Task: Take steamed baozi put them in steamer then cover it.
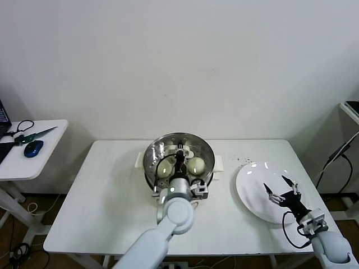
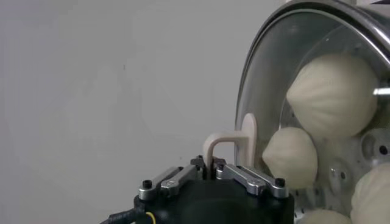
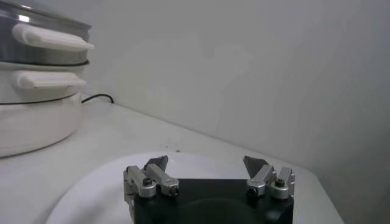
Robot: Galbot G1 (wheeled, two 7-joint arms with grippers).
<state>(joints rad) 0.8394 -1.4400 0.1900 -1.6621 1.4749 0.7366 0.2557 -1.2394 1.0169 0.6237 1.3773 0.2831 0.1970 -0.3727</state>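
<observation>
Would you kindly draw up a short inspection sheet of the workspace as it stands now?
Surface: white table, small dark specks near the plate.
Job's things: steamer mid-table; baozi inside; glass cover on it, handle in the left pincer.
Clutter: empty white plate at the right.
Grippers: left pincer shut on the cover's handle; right pincer open above the plate.
Cables: black cord beside the steamer base.
Surroundings: side table with blue mouse on the left.

head view looks down; 2 wrist views sit close, sharing the steamer (image 1: 179, 159).
</observation>
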